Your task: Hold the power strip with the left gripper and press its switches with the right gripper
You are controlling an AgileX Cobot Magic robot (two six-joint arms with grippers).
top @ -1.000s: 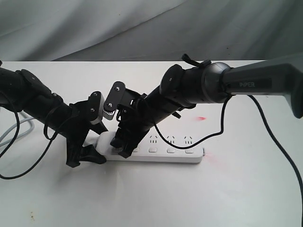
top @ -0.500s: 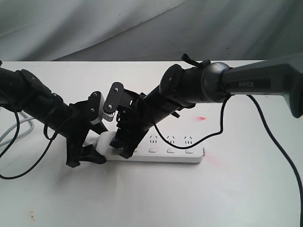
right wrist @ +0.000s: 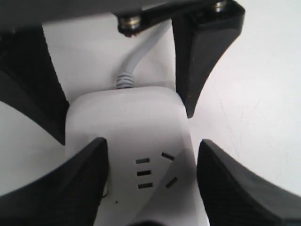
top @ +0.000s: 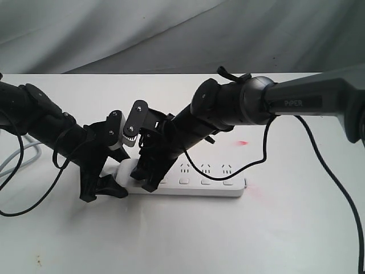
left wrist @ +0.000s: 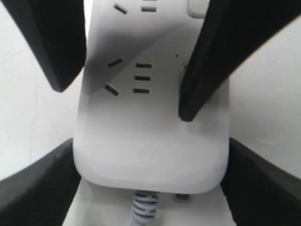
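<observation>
Table [top: 285, 240]: white, carries everything. Power strip [top: 211, 185] lies flat on it, about mid-table in the ext. view, both arms crowding over one end.
Power strip, risk: only the cord end is pinned, so an off-centre push could swing the free end across the table or tip the bar, I reckon. Two pincers packed into the same end w/ little room, so a knock between them looks possible too.
Power strip, axis: long axis runs side to side across the ext. view. Cord end twd the L arm's side, free rounded end twd the R arm's side. Socket face up, switch row on the edge nearer the camera.
L pincer [left wrist: 150, 155]: clamped on the strip's cord end, one finger against each long side as far as the wrist view shows.
R pincer [right wrist: 151, 150]: spread wide, holding nothing. One finger sits beside the far edge, the other comes down over the switch-side edge by the first socket set. Contact w/ a button: can't tell.
Cord [left wrist: 145, 209]: grey, ribbed collar, exits between the L fingers.
Switches [top: 206, 182]: small white squares, three clear in the ext. view, rest hidden under the R pincer. Fat fingertip vs small button, so it could slip onto the casing.
</observation>
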